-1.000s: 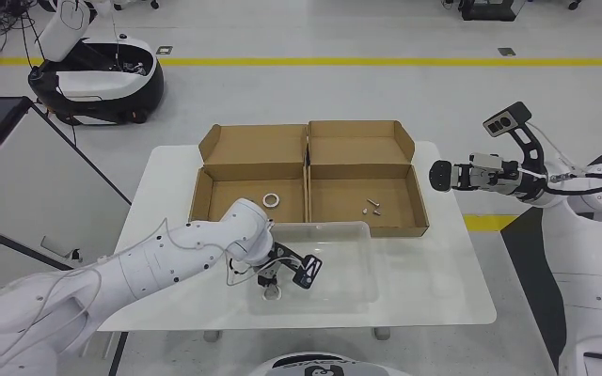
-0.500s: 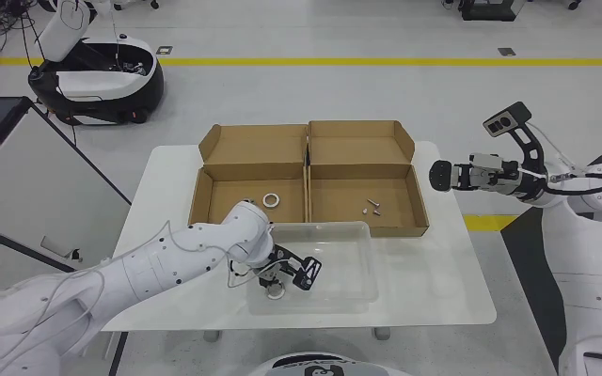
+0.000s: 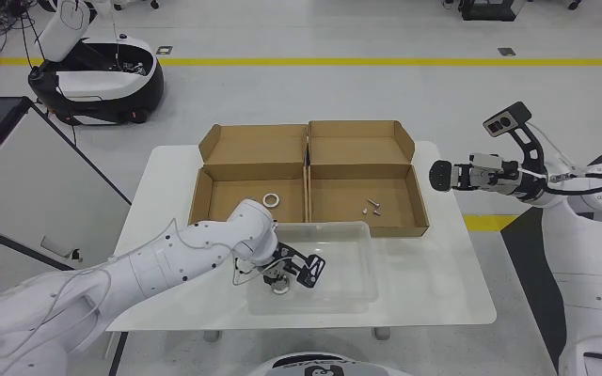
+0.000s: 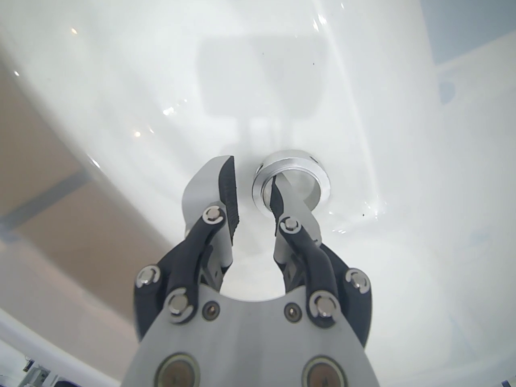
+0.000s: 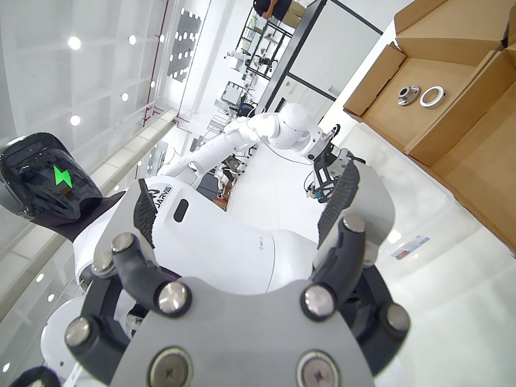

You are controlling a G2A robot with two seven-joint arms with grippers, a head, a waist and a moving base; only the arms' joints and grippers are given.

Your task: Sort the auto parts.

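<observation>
Metal ring lies flat in the clear tray, bore upward, with our left gripper straddling its wall, one finger inside and one outside, not yet clenched, while our right gripper hangs spread wide, well off beyond the table.

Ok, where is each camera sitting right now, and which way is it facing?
Top view: above the arms, facing down on the table, cardboard boxes and clear tray; left arm and right arm show.
Left wrist view: on the left wrist, facing down into the tray; left gripper shows, jaws open astride the wall of a metal ring.
Right wrist view: on the right wrist at the table's edge, facing across it toward the left arm; right gripper shows, jaws open.
Shared: top and right wrist views both show the boxed ring.
</observation>
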